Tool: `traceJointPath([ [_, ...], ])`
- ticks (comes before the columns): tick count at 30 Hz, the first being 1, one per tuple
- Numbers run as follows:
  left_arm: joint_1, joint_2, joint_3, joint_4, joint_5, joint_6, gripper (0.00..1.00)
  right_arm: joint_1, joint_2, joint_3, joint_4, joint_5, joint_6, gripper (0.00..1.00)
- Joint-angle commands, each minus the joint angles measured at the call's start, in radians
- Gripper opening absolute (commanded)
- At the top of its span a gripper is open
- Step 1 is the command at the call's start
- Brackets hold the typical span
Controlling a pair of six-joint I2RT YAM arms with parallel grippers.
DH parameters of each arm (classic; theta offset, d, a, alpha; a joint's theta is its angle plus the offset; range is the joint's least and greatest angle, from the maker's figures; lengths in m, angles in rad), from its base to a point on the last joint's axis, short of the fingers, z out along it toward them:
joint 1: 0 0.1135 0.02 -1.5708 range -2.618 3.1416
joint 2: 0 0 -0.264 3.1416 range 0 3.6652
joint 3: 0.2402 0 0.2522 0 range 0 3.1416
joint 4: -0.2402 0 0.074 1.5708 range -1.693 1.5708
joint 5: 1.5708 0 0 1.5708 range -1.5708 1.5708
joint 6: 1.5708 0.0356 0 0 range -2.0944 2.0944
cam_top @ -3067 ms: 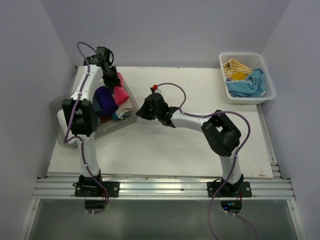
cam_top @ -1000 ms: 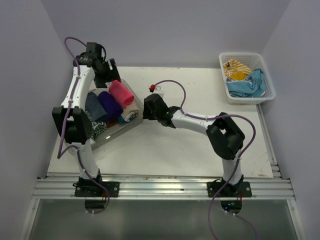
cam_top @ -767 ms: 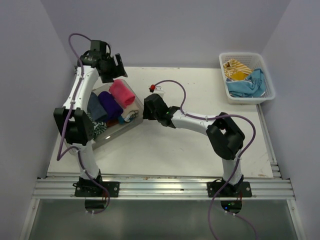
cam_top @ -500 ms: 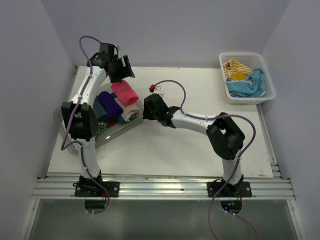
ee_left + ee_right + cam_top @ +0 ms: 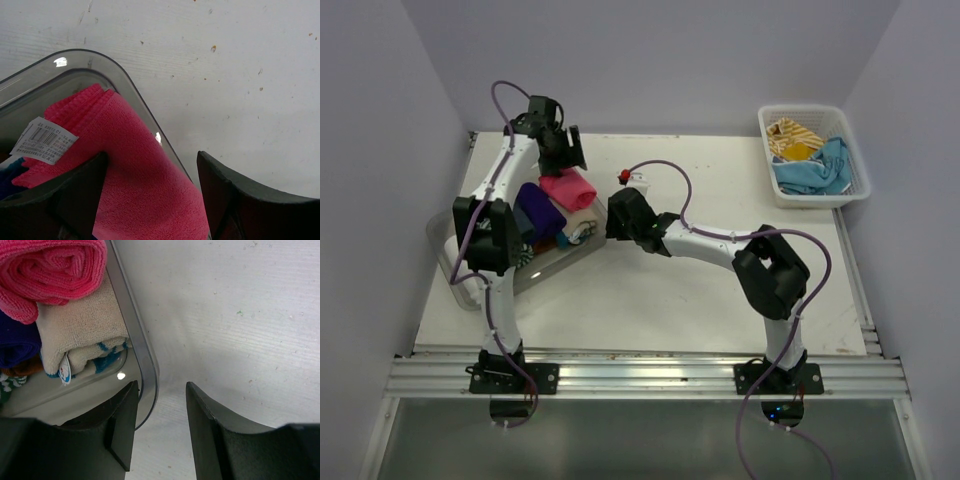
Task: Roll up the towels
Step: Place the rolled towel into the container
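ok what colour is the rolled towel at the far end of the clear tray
Hot pink. The rolled towel shows best in the right wrist view.

- White tag (image 5: 44, 140) on the hot pink towel (image 5: 145, 195): we make out a barcode and a row of tiny digits, too small to read.
- Small tag (image 5: 64, 372) on the beige towel (image 5: 82, 335): red and blue marks, illegible.
- We can read no word or number.
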Motion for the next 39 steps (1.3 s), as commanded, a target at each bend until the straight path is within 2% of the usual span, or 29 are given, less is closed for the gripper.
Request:
traceJointPath([
  [1,-0.004,-0.040,0.023,-0.024,0.011,0.058,0.76,0.005,-0.040,0.024,-0.042,0.050,-0.013,0.46],
  [13,-0.056,-0.128,0.038,0.051,0.010,0.044,0.77,0.007,-0.060,0.007,-0.041,0.058,-0.010,0.46],
  [21,-0.118,-0.111,-0.060,0.124,0.075,-0.005,0.76,0.010,-0.067,-0.017,-0.039,0.067,0.001,0.47],
  [26,-0.126,-0.085,-0.083,0.062,0.022,-0.013,0.76,0.010,-0.075,-0.024,-0.041,0.076,0.001,0.47],
  [33,-0.126,-0.143,-0.183,0.013,-0.047,0.003,0.76,0.010,-0.075,-0.036,-0.036,0.078,0.007,0.47],
  [39,-0.126,-0.146,-0.179,-0.006,-0.038,0.033,0.76,0.010,-0.081,-0.036,-0.033,0.064,0.009,0.47],
])
